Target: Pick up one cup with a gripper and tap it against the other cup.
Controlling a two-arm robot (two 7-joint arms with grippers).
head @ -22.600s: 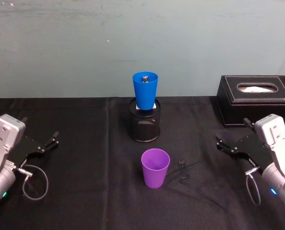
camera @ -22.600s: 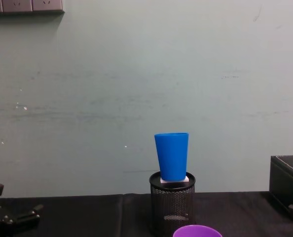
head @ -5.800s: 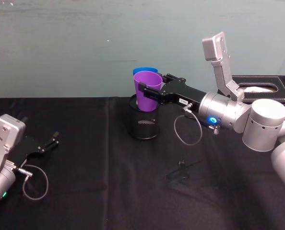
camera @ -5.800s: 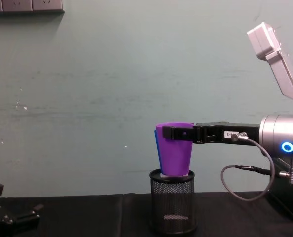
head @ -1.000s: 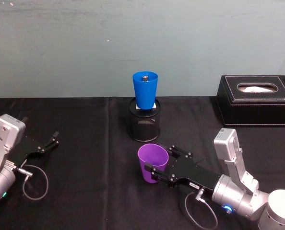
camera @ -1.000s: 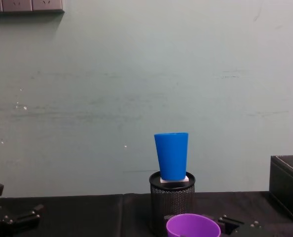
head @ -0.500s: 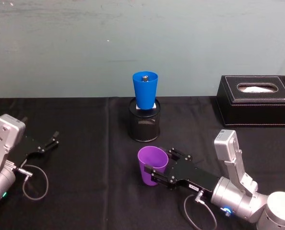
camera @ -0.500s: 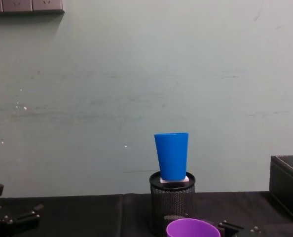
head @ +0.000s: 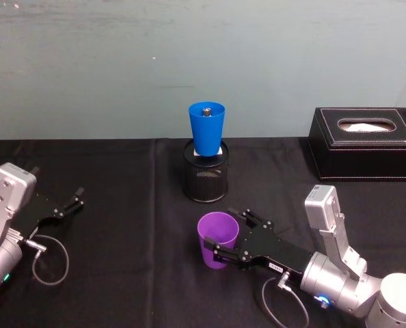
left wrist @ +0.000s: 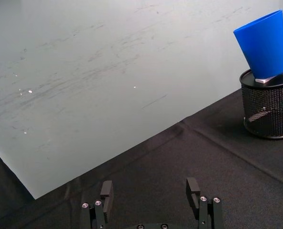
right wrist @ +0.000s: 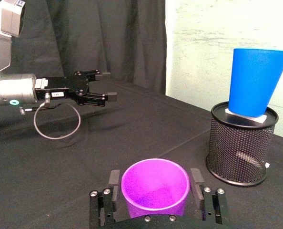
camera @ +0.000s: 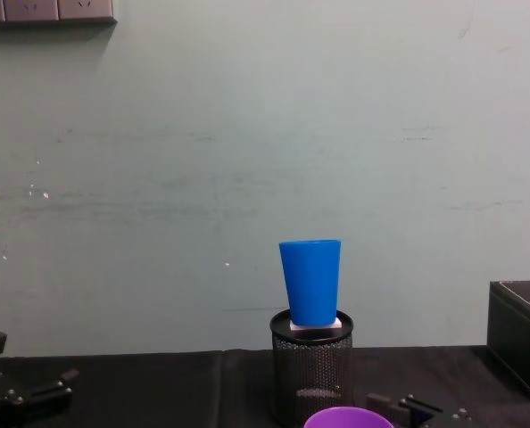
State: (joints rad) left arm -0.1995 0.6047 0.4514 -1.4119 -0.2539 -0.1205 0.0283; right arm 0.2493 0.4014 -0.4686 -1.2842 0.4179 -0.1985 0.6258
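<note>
Lowered a little since half a second ago, the purple cup (head: 217, 241) now stands upright on the black tablecloth (head: 121, 273), in front of the black mesh holder (head: 205, 179) that carries the blue cup (head: 206, 128). Its rim sits between the right gripper's (head: 219, 250) fingers (right wrist: 114, 180), which flank it on both sides with slight gaps, released rather than clamped. At the table's left edge the left gripper (head: 68, 204) rests parked with fingers spread, well apart from both cups.
</note>
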